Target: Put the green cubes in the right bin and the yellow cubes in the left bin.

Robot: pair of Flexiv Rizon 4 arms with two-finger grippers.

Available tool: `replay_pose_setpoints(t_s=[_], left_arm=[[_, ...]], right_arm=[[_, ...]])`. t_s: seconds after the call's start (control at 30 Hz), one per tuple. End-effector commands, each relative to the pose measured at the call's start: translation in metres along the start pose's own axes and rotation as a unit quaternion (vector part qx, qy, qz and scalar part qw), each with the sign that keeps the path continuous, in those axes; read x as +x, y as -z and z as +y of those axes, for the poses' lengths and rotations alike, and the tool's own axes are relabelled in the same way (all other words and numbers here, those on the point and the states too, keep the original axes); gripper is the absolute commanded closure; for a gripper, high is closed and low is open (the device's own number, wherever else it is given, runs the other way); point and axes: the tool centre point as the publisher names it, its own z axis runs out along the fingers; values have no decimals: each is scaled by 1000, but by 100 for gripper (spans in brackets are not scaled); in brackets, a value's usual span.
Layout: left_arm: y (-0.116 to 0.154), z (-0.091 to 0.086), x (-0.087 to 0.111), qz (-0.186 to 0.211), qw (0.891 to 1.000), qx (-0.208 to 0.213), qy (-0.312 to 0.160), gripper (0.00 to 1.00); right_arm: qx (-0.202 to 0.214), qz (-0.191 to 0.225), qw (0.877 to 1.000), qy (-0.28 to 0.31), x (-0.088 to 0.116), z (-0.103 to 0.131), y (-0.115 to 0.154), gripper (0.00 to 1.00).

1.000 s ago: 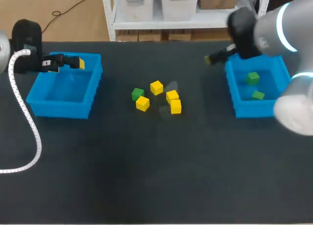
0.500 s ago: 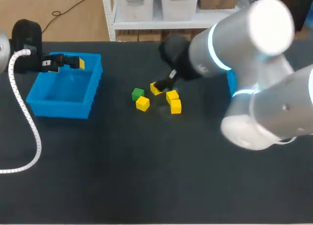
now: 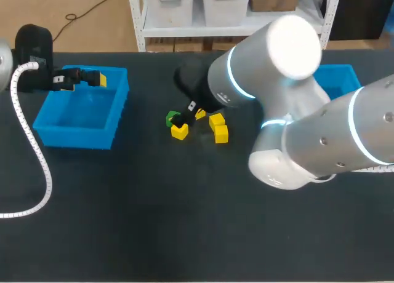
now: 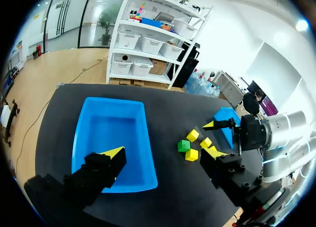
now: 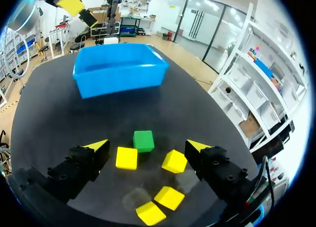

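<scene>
Head view: the right gripper [image 3: 183, 115] hangs wide open and empty over the cube cluster at frame centre, the green cube [image 3: 172, 118] just beside it among yellow cubes [image 3: 221, 134]. The left gripper [image 3: 92, 79], also spread wide and empty, hangs over the left bin [image 3: 77, 137] at upper left.

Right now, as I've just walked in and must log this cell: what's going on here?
Cube sorting is under way. The right gripper hangs open at mid-table over one green cube, just ahead of its fingers and untouched, with four yellow cubes around. The left gripper is open and empty by the empty left bin. The right arm hides most of the right bin.
</scene>
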Motion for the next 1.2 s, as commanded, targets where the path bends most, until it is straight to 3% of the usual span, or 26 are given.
replay_pose_setpoints(t_s=[0.03,0.5,1.07,1.1,1.13,1.2], left_arm=[[0,3,1,-4,1000,8,-1,0],[0,3,1,-4,1000,8,-1,0],[0,3,1,-4,1000,8,-1,0],[0,3,1,-4,1000,8,-1,0],[0,3,1,-4,1000,8,-1,0],[0,3,1,-4,1000,8,-1,0]], right_arm=[[-56,5,998,-2,-5,-3,-21,0],[-52,18,998,-4,-7,5,-41,0],[-31,33,999,-20,4,3,-51,0],[-30,33,999,-21,5,3,-52,13],[-27,34,999,-22,6,3,-52,54],[-23,34,999,-26,7,4,-52,92]])
